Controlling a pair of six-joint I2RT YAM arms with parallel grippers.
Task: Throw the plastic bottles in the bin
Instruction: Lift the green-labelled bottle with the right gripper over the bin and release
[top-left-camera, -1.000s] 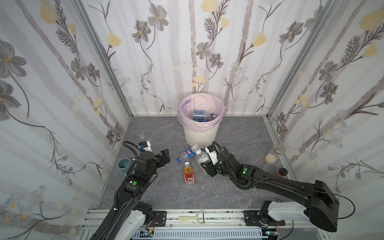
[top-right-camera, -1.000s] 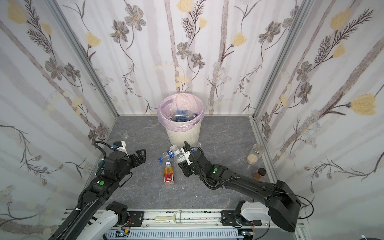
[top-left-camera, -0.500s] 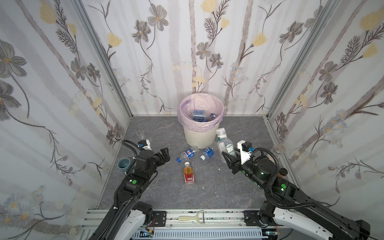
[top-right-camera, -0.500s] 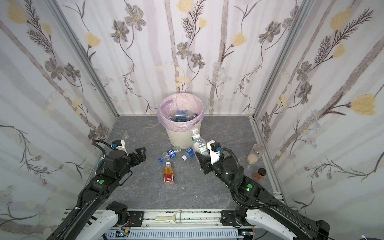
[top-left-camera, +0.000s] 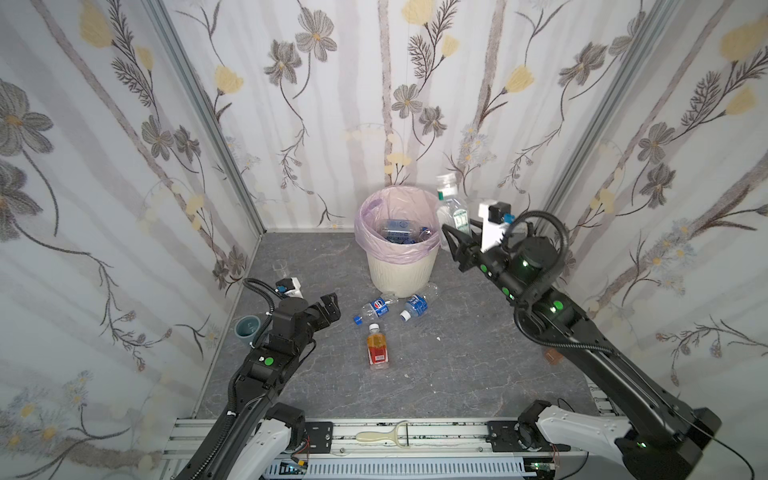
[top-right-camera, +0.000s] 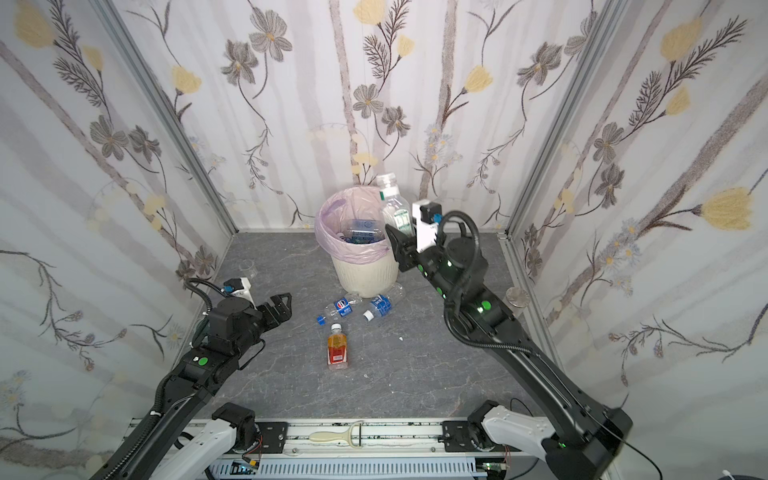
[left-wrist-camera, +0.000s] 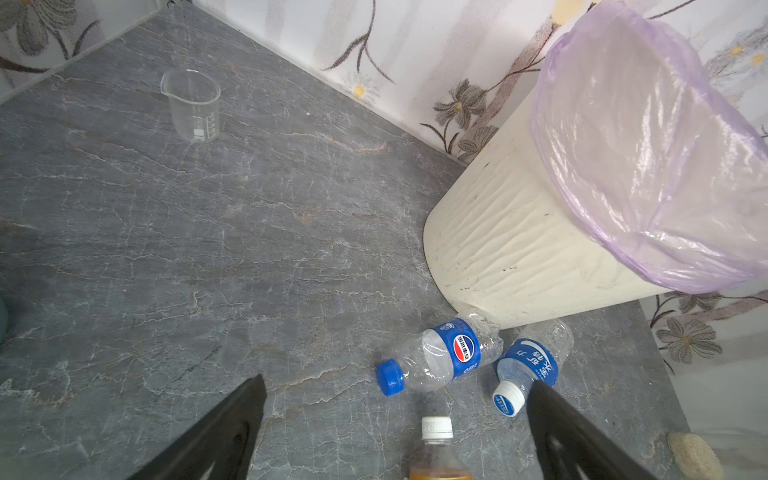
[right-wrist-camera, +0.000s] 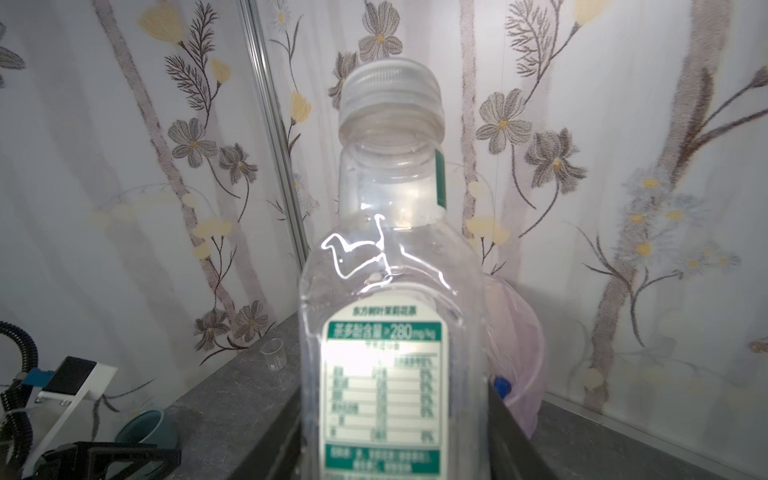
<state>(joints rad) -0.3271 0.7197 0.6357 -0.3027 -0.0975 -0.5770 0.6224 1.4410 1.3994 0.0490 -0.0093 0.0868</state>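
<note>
The right claw (top-left-camera: 451, 237) is raised beside the bin (top-left-camera: 399, 272), its jaws clamped on a clear bottle (top-left-camera: 454, 210) with a green-and-white label and a pale cap; the bottle stands roughly upright in the grip, just to the right of the bin's rim in both top views, cap up. The right wrist view shows the same bottle (right-wrist-camera: 388, 316) filling the frame between the two jaws, with the pink liner (right-wrist-camera: 515, 353) behind it

The left claw (top-left-camera: 330, 305) hovers low over the desk (top-left-camera: 457, 374) with its jaws spread wide and nothing between them. Through the left wrist view, three bottles lie on the desk ahead of it: a Pepsi bottle (left-wrist-camera: 440, 355) with a blue cap, a blue-label bottle (left-wrist-camera: 530, 365) with a white cap touching it, both close against the foot of the bin, and an orange bottle (left-wrist-camera: 438, 453) nearer the claw

Inside the bin, several bottles (top-left-camera: 401, 232) with blue labels already lie in the liner

A beaker (left-wrist-camera: 193, 104) stands well apart near the left wall, and a grey cup (top-left-camera: 247, 328) sits by that wall too
</note>
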